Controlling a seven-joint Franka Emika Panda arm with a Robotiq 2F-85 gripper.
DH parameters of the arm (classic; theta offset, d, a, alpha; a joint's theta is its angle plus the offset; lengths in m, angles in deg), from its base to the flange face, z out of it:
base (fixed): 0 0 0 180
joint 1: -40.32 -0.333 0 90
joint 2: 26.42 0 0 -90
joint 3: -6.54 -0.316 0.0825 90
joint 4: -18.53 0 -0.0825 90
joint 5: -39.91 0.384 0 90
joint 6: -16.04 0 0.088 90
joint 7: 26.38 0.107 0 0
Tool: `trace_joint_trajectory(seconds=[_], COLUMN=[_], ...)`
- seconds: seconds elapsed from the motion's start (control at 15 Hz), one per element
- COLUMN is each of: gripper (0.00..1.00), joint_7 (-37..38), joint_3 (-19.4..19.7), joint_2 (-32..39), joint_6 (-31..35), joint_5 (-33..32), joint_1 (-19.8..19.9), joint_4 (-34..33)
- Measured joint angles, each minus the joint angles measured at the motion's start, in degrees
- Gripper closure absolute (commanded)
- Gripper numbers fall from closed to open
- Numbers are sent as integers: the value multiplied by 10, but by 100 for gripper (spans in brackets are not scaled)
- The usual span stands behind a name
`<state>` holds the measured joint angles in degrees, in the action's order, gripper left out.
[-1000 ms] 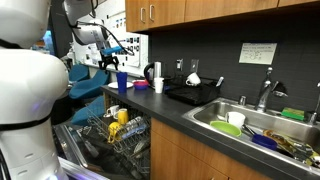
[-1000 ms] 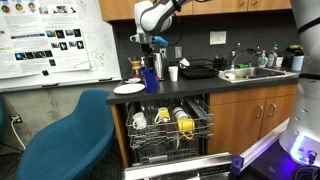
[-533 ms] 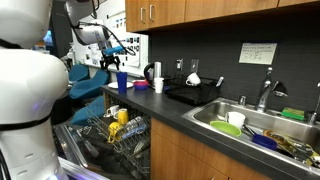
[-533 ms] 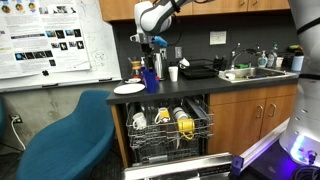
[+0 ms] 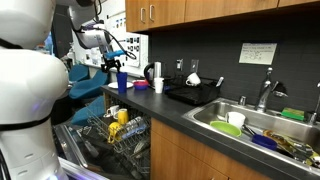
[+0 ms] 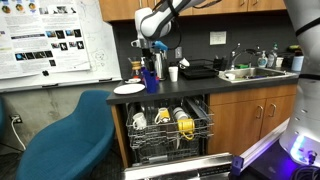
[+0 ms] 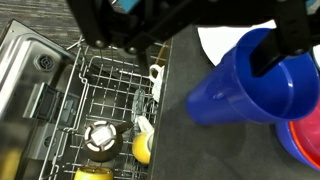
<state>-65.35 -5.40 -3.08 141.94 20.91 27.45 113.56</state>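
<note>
A tall blue cup (image 5: 122,82) (image 6: 150,74) stands upright near the end of the dark countertop (image 5: 190,115). My gripper (image 5: 112,65) (image 6: 152,45) hangs open just above it. In the wrist view the blue cup (image 7: 250,90) fills the right side. One dark finger (image 7: 290,45) reaches over its rim, and the other sits outside the cup at the top left. Nothing is gripped between them. A white plate (image 6: 129,89) (image 7: 222,40) lies on the counter right beside the cup.
The open dishwasher's upper rack (image 5: 115,130) (image 6: 165,125) (image 7: 110,110) is pulled out under the counter with cups and dishes in it. A white cup (image 6: 173,73), a dark drying tray (image 5: 195,92) and a sink (image 5: 250,125) full of dishes lie along the counter. A blue chair (image 6: 70,135) stands beside the dishwasher. A red dish (image 7: 305,140) sits near the blue cup.
The arm has shifted slightly toward the blue cup. The jaws have stayed open and the cup has not moved.
</note>
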Motion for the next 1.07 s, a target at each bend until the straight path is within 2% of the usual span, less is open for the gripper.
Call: trace_joint_trajectory(seconds=[0.53,0.6,0.67,0.73,1.07], gripper=[1,11,26,28,66], joint_7=[0,0,0,0,0], joint_3=[0,-1,-1,-1,-1], joint_2=[16,18,20,22,25], joint_6=[6,8,11,12,25], joint_5=[1,1,1,1,1], joint_1=[2,2,2,2,2], joint_4=[0,0,0,0,-1])
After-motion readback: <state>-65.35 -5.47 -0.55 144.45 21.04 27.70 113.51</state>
